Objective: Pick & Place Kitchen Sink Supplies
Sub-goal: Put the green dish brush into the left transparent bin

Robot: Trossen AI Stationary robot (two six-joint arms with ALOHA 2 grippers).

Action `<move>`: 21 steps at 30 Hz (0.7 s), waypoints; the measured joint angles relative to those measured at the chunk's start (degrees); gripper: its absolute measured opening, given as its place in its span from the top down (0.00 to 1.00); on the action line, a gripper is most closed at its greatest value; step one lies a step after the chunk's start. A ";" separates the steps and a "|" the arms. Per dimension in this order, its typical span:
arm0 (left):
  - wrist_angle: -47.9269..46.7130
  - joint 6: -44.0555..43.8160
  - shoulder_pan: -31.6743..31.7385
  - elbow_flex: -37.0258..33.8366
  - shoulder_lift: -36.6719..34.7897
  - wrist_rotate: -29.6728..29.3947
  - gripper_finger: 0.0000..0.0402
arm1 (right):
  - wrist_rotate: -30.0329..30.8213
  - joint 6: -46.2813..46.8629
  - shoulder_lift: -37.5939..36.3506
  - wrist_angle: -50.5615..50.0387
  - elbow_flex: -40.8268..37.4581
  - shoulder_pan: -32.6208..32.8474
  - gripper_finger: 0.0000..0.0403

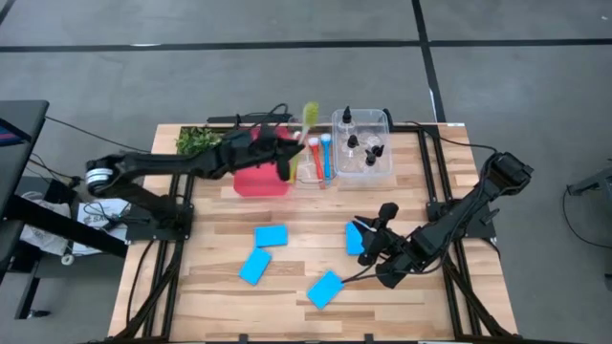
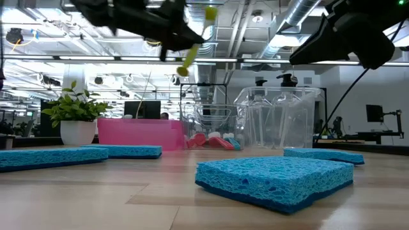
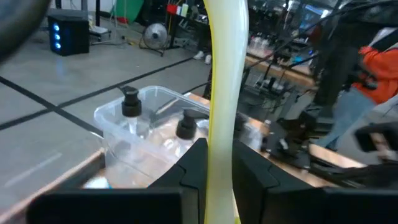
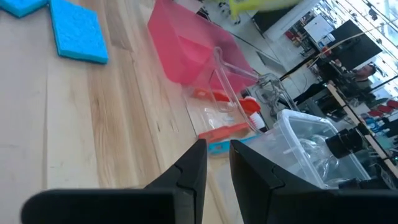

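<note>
My left gripper (image 1: 291, 161) hangs over the red tray (image 1: 258, 182) and the narrow clear tray (image 1: 308, 172), shut on the yellow-green brush (image 1: 310, 118). A red brush (image 1: 317, 158) and a blue brush (image 1: 326, 153) lie in that clear tray. Small clear bottles with black caps (image 1: 352, 141) stand in the clear tub (image 1: 382, 120). Several blue sponges lie flat on the wood: (image 1: 272, 235), (image 1: 254, 267), (image 1: 325, 289). My right gripper (image 1: 367, 241) hovers low at a further sponge (image 1: 353, 239), its fingers (image 4: 193, 163) a narrow gap apart with nothing between them. My left gripper pinches the yellow-green brush's slim handle (image 3: 222, 134) between its two fingers (image 3: 194, 163), which lie across the handle. The brush is lifted clear, high above the trays (image 2: 189, 59). Its handle runs on past the fingertips toward the table's far edge.
A leafy plant stands in a white pot at the far left, beside the red tray. The trays and tub line the far edge. Bare wood (image 1: 220, 287) lies near the front left. A person in orange (image 3: 379, 59) is in the room beyond.
</note>
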 joint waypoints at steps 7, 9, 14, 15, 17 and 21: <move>-0.11 4.13 1.82 9.18 11.03 -2.58 0.88 | -0.20 1.25 0.15 -1.16 0.00 -0.02 0.84; 0.01 4.09 2.56 10.39 13.14 -3.06 0.88 | -0.60 1.27 0.15 -1.09 0.00 -0.02 0.84; -0.13 2.75 4.37 11.06 17.39 -6.25 0.86 | -1.67 1.27 0.17 -1.29 0.00 -0.02 0.84; 0.29 2.77 4.75 11.06 18.17 -6.47 0.86 | -1.68 1.27 0.17 -1.29 0.00 -0.02 0.84; 0.13 2.75 5.47 11.06 19.55 -6.55 0.86 | -1.68 1.27 0.17 -1.29 0.00 -0.02 0.84; 0.19 2.57 6.02 11.06 21.37 -6.57 0.87 | -1.68 1.27 0.18 -1.29 0.00 -0.02 0.84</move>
